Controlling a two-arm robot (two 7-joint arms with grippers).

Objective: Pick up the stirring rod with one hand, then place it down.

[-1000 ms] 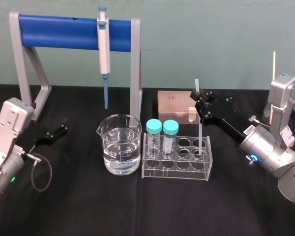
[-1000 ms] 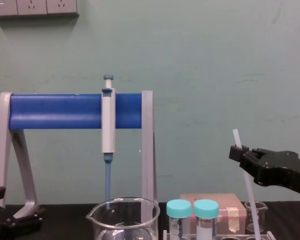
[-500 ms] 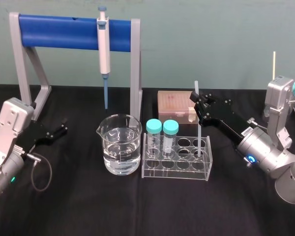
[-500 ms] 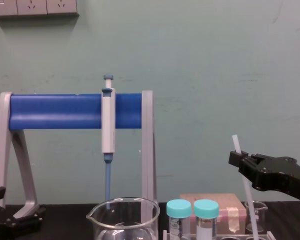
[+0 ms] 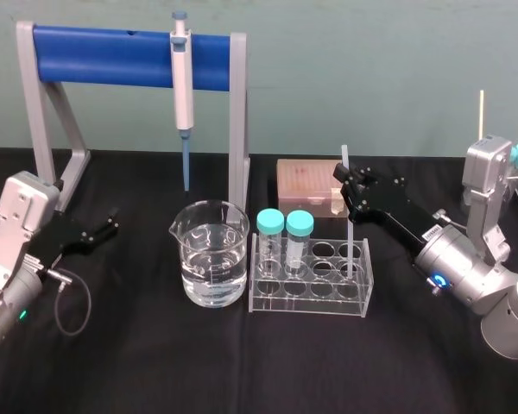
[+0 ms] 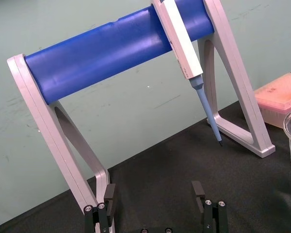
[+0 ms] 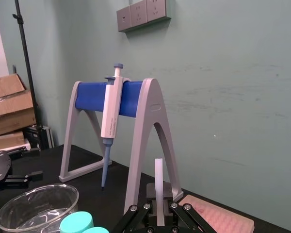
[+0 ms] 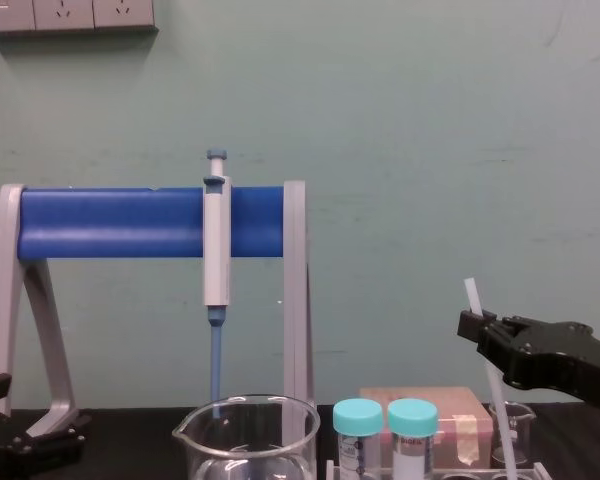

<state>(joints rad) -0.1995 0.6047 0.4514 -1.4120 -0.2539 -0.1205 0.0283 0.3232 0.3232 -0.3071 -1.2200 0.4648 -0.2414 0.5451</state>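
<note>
The clear tube rack (image 5: 311, 302) sits centre-low in the head view. At middle left the left gripper (image 5: 112, 223) rests, jaws spread wide. Above the rack's right end the right gripper (image 5: 344, 178) clamps the stirring rod (image 5: 351, 235), which stands nearly upright in a right-hand hole.

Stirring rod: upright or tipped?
Near upright, leaning slightly. The right hand is shut on the stirring rod below its top; its lower end reaches down into the test tube rack's end hole.

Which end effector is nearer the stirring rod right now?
Right. The right end effector grips the stirring rod near its top, over the tube rack; the left end effector sits far off beside the pipette stand.
</note>
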